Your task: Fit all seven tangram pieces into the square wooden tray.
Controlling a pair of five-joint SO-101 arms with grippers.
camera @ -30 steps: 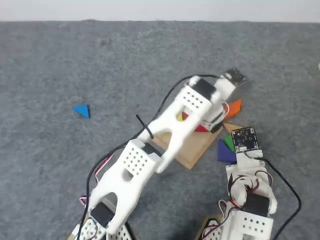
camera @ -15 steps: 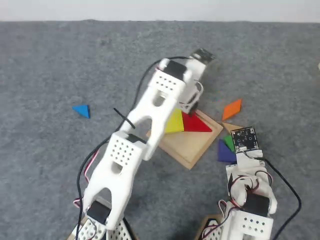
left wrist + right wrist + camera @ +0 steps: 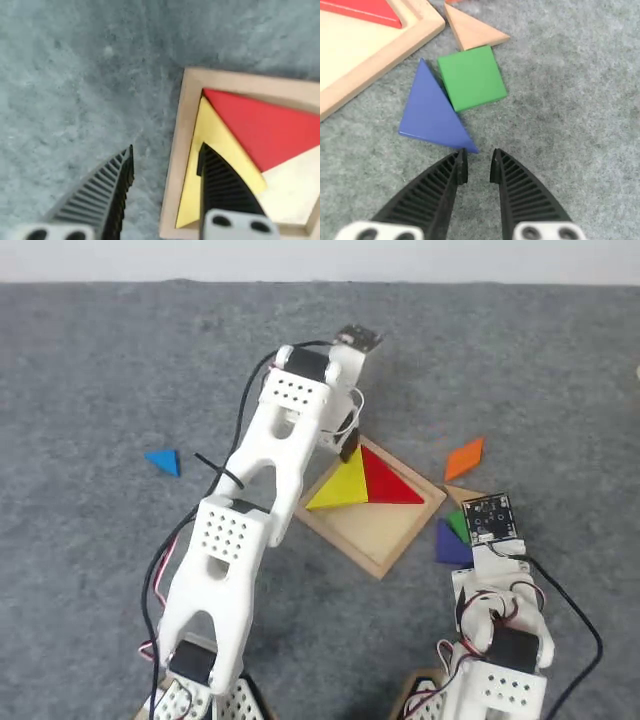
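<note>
Left arm (image 3: 262, 500) reaches across the grey mat (image 3: 120, 360) to the far corner of the tray. Left gripper (image 3: 166, 149) is partly open and carries nothing. One jaw is over the yellow triangle (image 3: 210, 125), the other over bare mat, with the tray rim between them. I can't tell if the jaw touches the yellow triangle.

Right gripper (image 3: 478, 152) is nearly closed with a thin gap and is empty. Its tips are at the near corner of the blue triangle (image 3: 430, 115); contact unclear.

Square wooden tray (image 3: 340, 543) lies on the mat between the arms. It holds the yellow triangle and the red triangle (image 3: 385, 483) edge to edge.

Outside the tray, the blue triangle touches the green square (image 3: 471, 76). The tan triangle (image 3: 472, 31) is just beyond the green square, and the orange parallelogram (image 3: 464, 457) is farther out. The small blue triangle (image 3: 163, 461) is well apart, on the other side of the left arm.
</note>
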